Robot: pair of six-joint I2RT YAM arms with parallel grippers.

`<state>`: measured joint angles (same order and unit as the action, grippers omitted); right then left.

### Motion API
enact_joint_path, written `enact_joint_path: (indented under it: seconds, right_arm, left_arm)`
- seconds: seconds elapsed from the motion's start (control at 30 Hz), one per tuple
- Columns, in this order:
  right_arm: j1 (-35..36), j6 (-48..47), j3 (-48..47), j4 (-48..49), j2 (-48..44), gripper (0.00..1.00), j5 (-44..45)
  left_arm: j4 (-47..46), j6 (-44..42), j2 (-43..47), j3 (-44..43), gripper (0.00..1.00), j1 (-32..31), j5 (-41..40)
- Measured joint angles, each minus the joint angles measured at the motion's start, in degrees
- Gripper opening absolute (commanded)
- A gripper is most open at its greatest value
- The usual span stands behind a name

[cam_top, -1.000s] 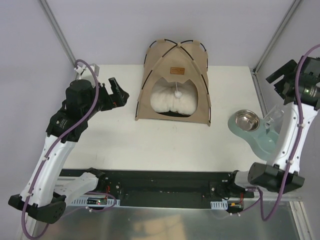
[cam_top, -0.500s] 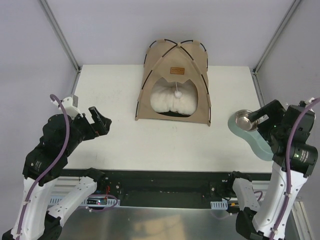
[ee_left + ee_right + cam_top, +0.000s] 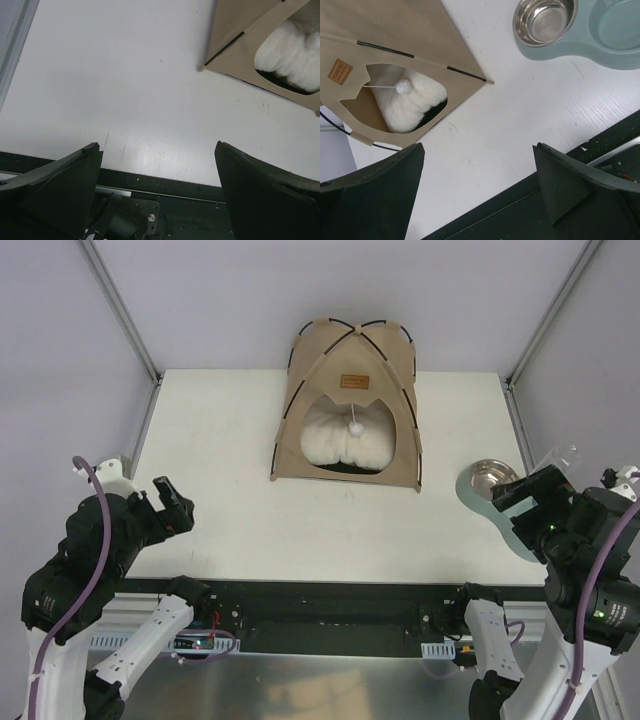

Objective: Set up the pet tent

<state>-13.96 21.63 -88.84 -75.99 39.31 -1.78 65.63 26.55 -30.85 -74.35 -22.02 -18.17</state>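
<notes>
Top external view: the tan fabric pet tent (image 3: 348,405) with black poles stands erect at the far edge of the white bench (image 3: 220,440). Both arms have pulled back to the near corners, left tool (image 3: 172,506) and right tool (image 3: 520,502) spread apart, empty; setup looks finished.

No legible txt anywhere (brown label (image 3: 340,71) on pet tent (image 3: 390,25) too blurry)

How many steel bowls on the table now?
1: the steel bowl sits in the teal feeder near the right edge, right of the pet tent. The feeder's other well is partly hidden.
</notes>
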Motion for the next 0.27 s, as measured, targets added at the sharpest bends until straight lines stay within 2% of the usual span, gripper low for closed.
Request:
enact_joint_path:
  seconds: [0.27]
  right_arm:
    - [2.64, -0.22, -2.12, -0.81, -0.37, 0.99, -0.31]
  left_arm:
    - [5.51, -0.44, -0.37, -4.57, 0.99, 0.0, -1.99]
